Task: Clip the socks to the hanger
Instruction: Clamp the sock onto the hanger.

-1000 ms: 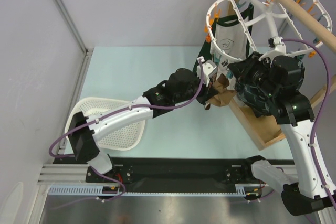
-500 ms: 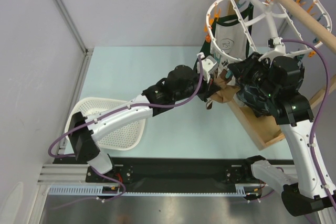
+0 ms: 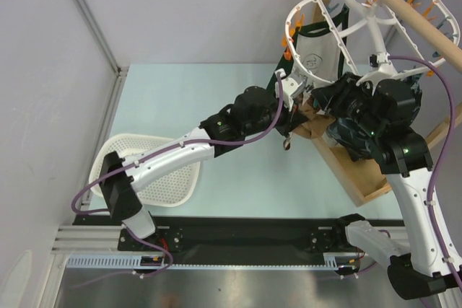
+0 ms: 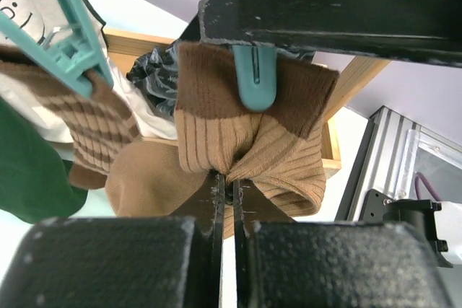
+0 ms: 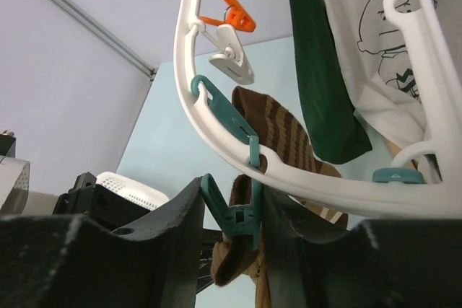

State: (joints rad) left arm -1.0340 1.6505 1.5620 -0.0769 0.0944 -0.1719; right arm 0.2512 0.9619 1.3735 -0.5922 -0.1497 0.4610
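Observation:
My left gripper (image 4: 225, 192) is shut on the lower fold of a brown sock (image 4: 253, 142), holding it up under the hanger's white rim (image 5: 209, 117). A teal clip (image 4: 256, 81) bites the sock's dark cuff. My right gripper (image 5: 232, 207) straddles that teal clip (image 5: 245, 210), a finger touching each spread handle. A second sock (image 5: 278, 128), striped, hangs from a neighbouring teal clip (image 4: 68, 48). From above, both grippers meet at the sock (image 3: 307, 126) below the hanger (image 3: 292, 19).
A dark green cloth (image 5: 317, 70) and a white printed shirt (image 5: 368, 48) hang inside the ring. Orange clips (image 5: 227, 16) sit along the rim. The hanger hangs on a wooden rod (image 3: 411, 5) over a wooden frame (image 3: 361, 178). A white basket (image 3: 155, 171) lies near left.
The left gripper has carried the sock up and right toward the rim. The right gripper's jaws have widened around the teal clip, whose tip now sits on the sock's cuff.

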